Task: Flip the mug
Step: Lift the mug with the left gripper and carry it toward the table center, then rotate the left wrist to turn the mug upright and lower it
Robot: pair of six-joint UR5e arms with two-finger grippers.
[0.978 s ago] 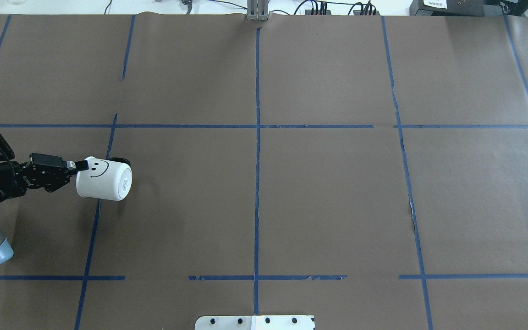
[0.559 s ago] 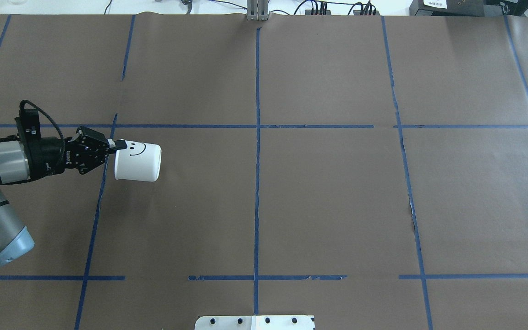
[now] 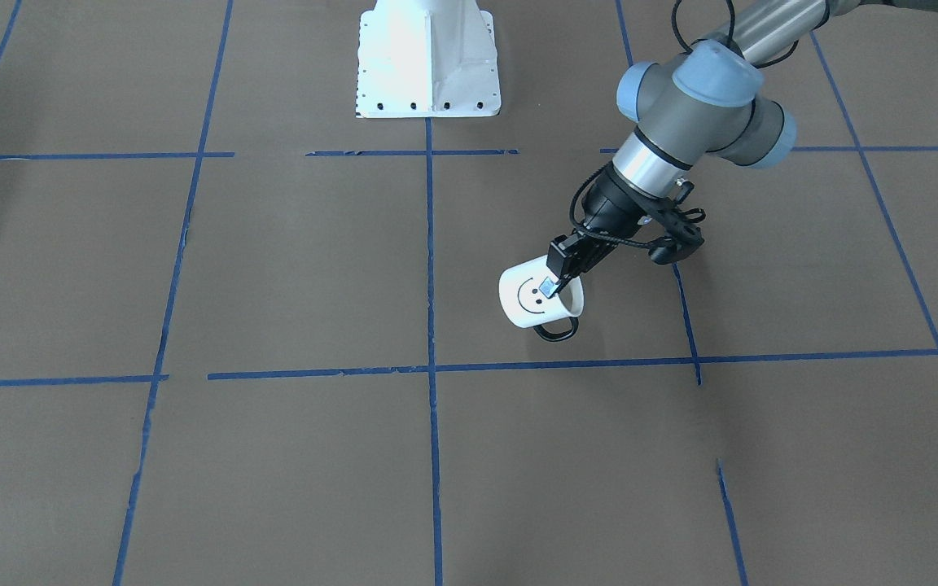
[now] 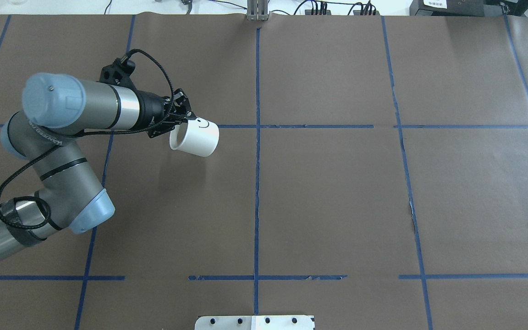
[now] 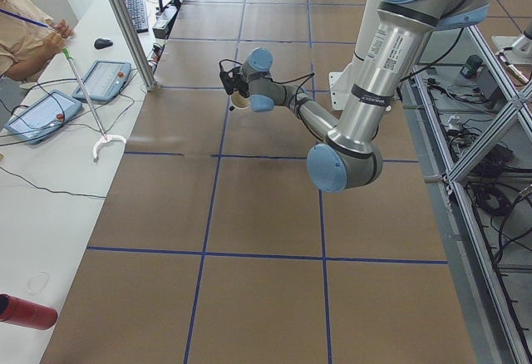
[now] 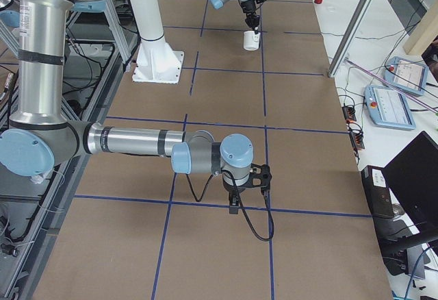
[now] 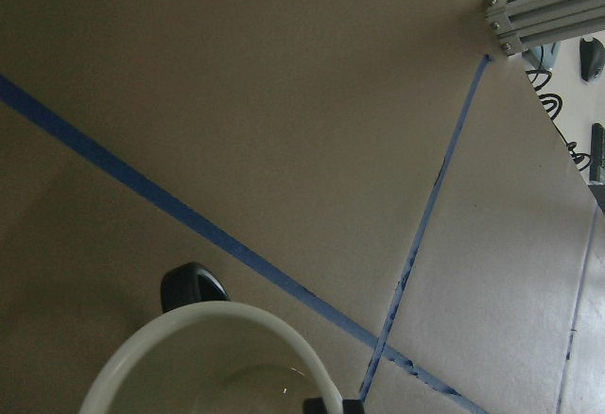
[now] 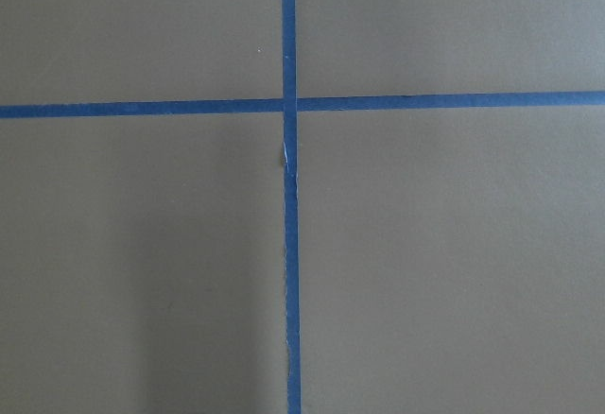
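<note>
The white mug with a black smiley face hangs tilted from my left gripper, mouth turned toward the arm. The gripper is shut on the mug's rim wall, one finger inside and one outside by the face. In the front-facing view the mug is low over the brown paper, its black handle on the side away from the robot's base, with the left gripper above. The left wrist view shows the pale rim and handle. My right gripper shows only in the exterior right view; it is open.
Brown paper with a blue tape grid covers the table. The white robot base plate sits at the robot's edge. An aluminium post stands at the far edge. An operator's side table holds tablets.
My left arm has carried the mug farther from the robot and toward the table's middle. The mug has rotated from lying sideways, base outward, to showing its mouth.
</note>
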